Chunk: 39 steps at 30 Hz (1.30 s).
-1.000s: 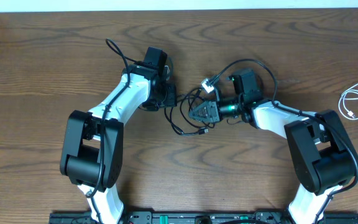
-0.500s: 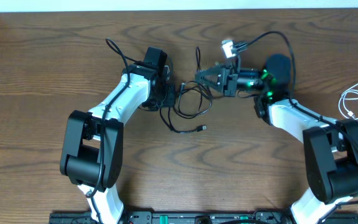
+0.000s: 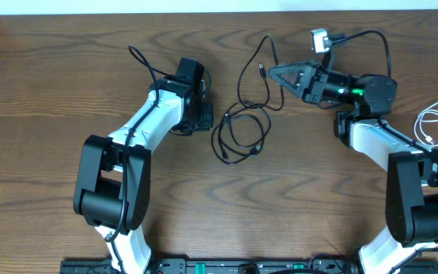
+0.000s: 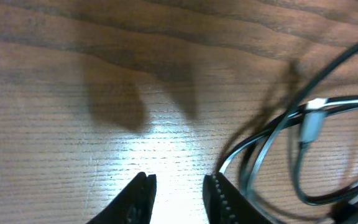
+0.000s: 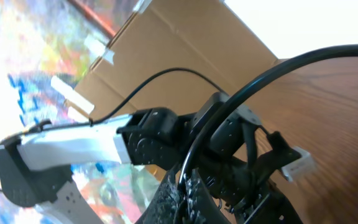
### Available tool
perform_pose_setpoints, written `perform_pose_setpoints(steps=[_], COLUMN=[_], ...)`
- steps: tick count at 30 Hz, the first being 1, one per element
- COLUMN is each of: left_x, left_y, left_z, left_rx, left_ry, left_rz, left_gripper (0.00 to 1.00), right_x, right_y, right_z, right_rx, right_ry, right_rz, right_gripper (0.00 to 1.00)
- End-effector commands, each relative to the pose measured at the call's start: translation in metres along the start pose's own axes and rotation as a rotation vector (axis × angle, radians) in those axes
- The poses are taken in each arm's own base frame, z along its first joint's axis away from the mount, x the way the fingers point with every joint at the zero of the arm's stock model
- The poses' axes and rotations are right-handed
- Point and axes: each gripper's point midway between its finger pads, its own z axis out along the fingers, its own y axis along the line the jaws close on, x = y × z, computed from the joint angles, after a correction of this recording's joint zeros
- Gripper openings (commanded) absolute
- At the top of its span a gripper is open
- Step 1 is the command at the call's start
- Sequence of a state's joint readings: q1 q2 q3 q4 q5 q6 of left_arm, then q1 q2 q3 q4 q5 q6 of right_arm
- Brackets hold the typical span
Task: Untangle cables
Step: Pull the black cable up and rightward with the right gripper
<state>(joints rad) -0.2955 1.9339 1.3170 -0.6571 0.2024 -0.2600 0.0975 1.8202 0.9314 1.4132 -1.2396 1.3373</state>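
The table (image 3: pixel 67 61) is dark brown wood with heavy grain, and a pale strip runs along its back edge. The right wrist cam is tipped sideways and catches a cardboard box (image 5: pixel 166 43) plus some blurry colourful stuff behind it, no idea what that is.

Compared with a second ago: the right claw (image 3: pixel 272 73) was down in the tangle, just to the right of the left claw (image 4: pixel 178 182). Now it's well off to the right of it and nearer the back edge, and it has dragged a strand along. The black cables (image 3: pixel 240 134) were a tight bunch before. Now they're loose loops lying just right of the left claw, with one strand running up toward the back edge and curling round to the right claw. The left arm (image 3: pixel 147 125) has hardly budged. The white cable (image 3: pixel 436 125) is coiled at the far right edge of the table, well away from the left claw, same spot as before.

Claws: the right one is clamped tight, and its own cam shows a black cable pinched between the fingers (image 5: pixel 166 202). The left one sits low over the wood with a narrow gap between its jaws and nothing in that gap. A black loop with a pale plug end (image 4: pixel 312 119) lies right beside one finger, and I can't tell if it actually touches.
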Motion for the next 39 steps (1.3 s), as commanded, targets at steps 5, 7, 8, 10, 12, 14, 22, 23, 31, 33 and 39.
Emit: perform_pose_setpoints(steps=[5, 7, 8, 10, 12, 14, 22, 23, 31, 33, 39], left_x=[0.003, 0.003, 0.003, 0.003, 0.004, 0.004, 0.017, 0.019, 0.015, 0.015, 0.014], left_y=[0.007, 0.007, 0.007, 0.007, 0.005, 0.004, -0.051, -0.060, -0.059, -0.059, -0.057], left_z=[0.006, 0.006, 0.006, 0.006, 0.006, 0.006, -0.003, -0.007, -0.006, -0.006, -0.005], left_rx=[-0.027, -0.027, -0.027, -0.026, -0.012, -0.008, 0.321, 0.378, 0.366, 0.363, 0.352], left_ry=[0.015, 0.014, 0.014, 0.015, 0.020, 0.023, 0.085, 0.091, 0.072, 0.068, 0.066], left_rz=[-0.007, -0.007, -0.008, -0.007, -0.007, -0.007, 0.145, 0.171, 0.185, 0.186, 0.183], left_gripper=[0.35, 0.35, 0.36, 0.42, 0.51, 0.56, 0.69, 0.69, 0.69, 0.69, 0.69], right_x=[-0.018, -0.017, -0.017, -0.017, -0.018, -0.019, -0.050, -0.057, -0.094, -0.104, -0.131], right_y=[-0.001, -0.001, -0.001, -0.001, -0.002, -0.002, -0.008, -0.007, 0.019, 0.030, 0.066], right_z=[-0.018, -0.018, -0.018, -0.018, -0.019, -0.020, -0.029, -0.030, -0.042, -0.041, -0.024], right_rx=[0.033, 0.032, 0.032, 0.033, 0.034, 0.037, 0.054, 0.051, -0.039, -0.058, -0.108], right_ry=[-0.055, -0.052, -0.051, -0.052, -0.054, -0.057, -0.241, -0.280, -0.485, -0.498, -0.403], right_rz=[0.041, 0.041, 0.041, 0.041, 0.041, 0.040, 0.186, 0.190, 0.156, 0.123, 0.034], right_gripper=[0.01, 0.01, 0.01, 0.01, 0.01, 0.01, 0.01, 0.01, 0.01, 0.01, 0.01])
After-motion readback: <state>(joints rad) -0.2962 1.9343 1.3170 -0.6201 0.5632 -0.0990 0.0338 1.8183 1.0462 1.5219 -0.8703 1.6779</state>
